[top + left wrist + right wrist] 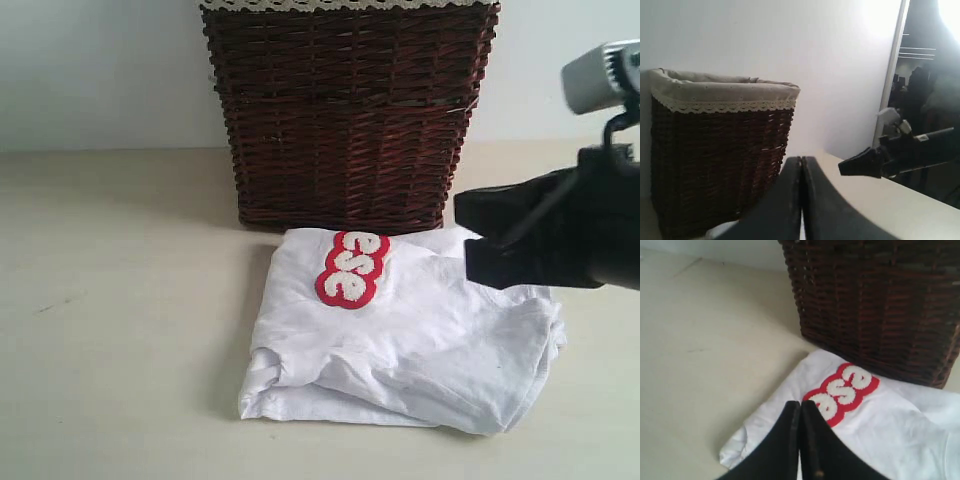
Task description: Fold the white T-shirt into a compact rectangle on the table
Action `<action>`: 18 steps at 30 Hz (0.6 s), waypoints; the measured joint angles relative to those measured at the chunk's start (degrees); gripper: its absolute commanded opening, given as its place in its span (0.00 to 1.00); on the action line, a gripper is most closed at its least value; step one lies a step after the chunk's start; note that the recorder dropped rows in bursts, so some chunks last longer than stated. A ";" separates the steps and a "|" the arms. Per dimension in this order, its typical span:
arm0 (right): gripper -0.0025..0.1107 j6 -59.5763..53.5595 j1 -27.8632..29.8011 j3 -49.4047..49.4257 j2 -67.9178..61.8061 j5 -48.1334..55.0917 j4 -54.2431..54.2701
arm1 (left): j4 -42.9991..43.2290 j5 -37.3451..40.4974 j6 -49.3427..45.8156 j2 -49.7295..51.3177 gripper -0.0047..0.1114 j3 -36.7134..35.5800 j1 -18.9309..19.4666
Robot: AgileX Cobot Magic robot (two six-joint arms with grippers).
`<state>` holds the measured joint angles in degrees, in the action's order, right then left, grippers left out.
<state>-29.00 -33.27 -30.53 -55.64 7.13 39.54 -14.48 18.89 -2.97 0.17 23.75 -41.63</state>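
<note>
Two clenched, empty: left gripper (801, 160), right gripper (800, 406). white T-shirt (400, 340) folded, lumpy. Likely risk: low pass snags bundle, loose front edge unfolds.

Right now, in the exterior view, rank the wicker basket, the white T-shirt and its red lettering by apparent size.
1. wicker basket and white T-shirt: about alike, so not ranked; the basket's top is cut off by the frame.
2. red lettering: clearly smallest.
</note>
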 measured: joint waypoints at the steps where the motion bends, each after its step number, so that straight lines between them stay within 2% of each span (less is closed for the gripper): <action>1: 0.02 0.00 0.00 0.08 1.48 0.43 0.00 | 0.00 0.71 0.00 0.00 0.04 0.00 0.00; 9: 0.02 -1.85 0.00 2.78 16.68 5.33 0.11 | 0.10 3.36 0.00 0.00 0.04 0.00 0.00; 18: 0.02 -2.11 0.00 13.02 34.01 -0.62 1.58 | 0.23 3.49 0.00 0.00 0.04 0.00 0.00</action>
<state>-31.11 -33.27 -17.52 -21.63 6.51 41.12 -14.25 22.38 -2.97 0.17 23.75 -41.63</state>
